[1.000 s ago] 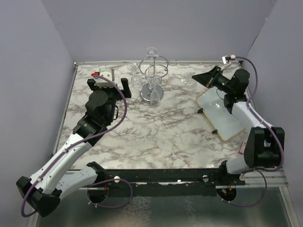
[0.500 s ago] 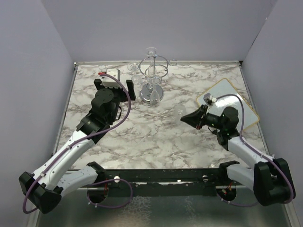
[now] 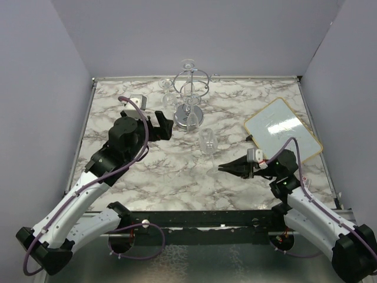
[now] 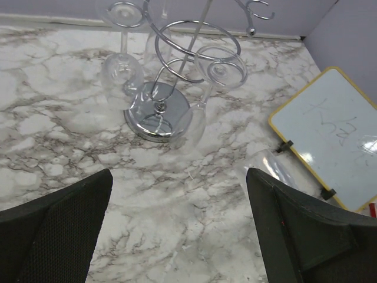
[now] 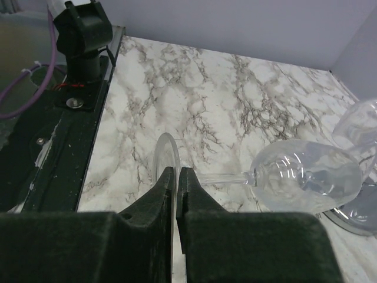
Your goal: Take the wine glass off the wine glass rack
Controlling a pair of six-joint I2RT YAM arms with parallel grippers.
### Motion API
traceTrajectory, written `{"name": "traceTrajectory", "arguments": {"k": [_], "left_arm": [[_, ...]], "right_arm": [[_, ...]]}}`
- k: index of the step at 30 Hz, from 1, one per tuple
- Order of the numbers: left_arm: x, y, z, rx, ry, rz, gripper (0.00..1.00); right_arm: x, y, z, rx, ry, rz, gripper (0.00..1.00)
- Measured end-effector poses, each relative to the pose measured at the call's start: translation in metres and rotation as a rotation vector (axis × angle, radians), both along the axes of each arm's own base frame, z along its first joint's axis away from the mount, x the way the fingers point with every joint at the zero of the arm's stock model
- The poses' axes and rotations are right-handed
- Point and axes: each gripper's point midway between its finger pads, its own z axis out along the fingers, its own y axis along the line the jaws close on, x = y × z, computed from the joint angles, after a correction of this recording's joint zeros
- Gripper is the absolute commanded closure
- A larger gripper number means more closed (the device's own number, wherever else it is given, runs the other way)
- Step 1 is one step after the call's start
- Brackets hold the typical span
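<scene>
The chrome wine glass rack (image 3: 189, 97) stands at the back middle of the marble table, with clear glasses hanging from its rings; it also shows in the left wrist view (image 4: 158, 111). My right gripper (image 3: 225, 168) is shut on the round foot (image 5: 166, 160) of a clear wine glass (image 3: 207, 141), well clear of the rack on its near side. In the right wrist view the glass's bowl (image 5: 306, 177) points away from my right gripper (image 5: 177, 177). My left gripper (image 3: 159, 127) is open and empty, left of the rack, looking at it (image 4: 177, 230).
A yellow-framed whiteboard (image 3: 283, 128) lies flat at the right of the table, also in the left wrist view (image 4: 333, 135). A hanging glass (image 4: 121, 71) and another (image 4: 197, 115) crowd the rack's base. Purple walls close the back and sides.
My right arm has swung from the back right to the near middle, carrying the wine glass away from the rack. My left gripper has moved right, toward the rack.
</scene>
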Motion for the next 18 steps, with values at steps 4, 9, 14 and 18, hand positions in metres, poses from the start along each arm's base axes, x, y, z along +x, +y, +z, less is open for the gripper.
{"name": "traceTrajectory", "arguments": {"k": [4,9,14,18], "left_arm": [[-0.012,-0.008,0.000,-0.080,0.048,-0.039,0.01],[-0.020,-0.025,-0.004,-0.170,0.117,-0.097,0.01],[-0.023,-0.043,-0.020,-0.215,0.212,-0.147,0.02],[-0.026,-0.051,-0.037,-0.227,0.283,-0.167,0.02]], "right_arm": [[-0.007,0.004,-0.002,-0.008,-0.050,0.036,0.99],[-0.019,0.010,-0.003,-0.012,-0.112,0.095,0.99],[-0.033,0.020,-0.009,-0.021,-0.150,0.171,0.99],[-0.038,0.027,-0.020,-0.041,-0.168,0.209,0.99]]}}
